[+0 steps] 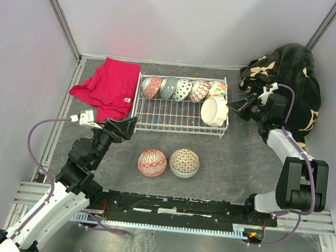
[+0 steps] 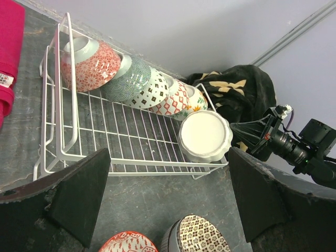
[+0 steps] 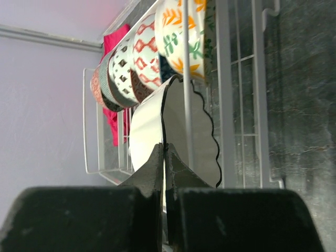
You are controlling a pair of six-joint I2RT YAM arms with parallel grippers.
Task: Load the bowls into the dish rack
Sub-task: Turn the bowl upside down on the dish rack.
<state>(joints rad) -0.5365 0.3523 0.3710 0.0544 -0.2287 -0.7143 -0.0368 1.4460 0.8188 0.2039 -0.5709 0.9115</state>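
Note:
The white wire dish rack sits mid-table. Several patterned bowls stand on edge in a row along its back side. A white scalloped bowl leans at its right end. Two more bowls rest on the table in front: a red one and a brown-patterned one. My left gripper hangs open near the rack's front left corner, holding nothing; in the left wrist view it is above those two bowls. My right gripper is shut on the white bowl's rim, holding it.
A red cloth lies left of the rack. A black floral blanket is heaped in the back right corner behind my right arm. Grey walls close in the table on three sides.

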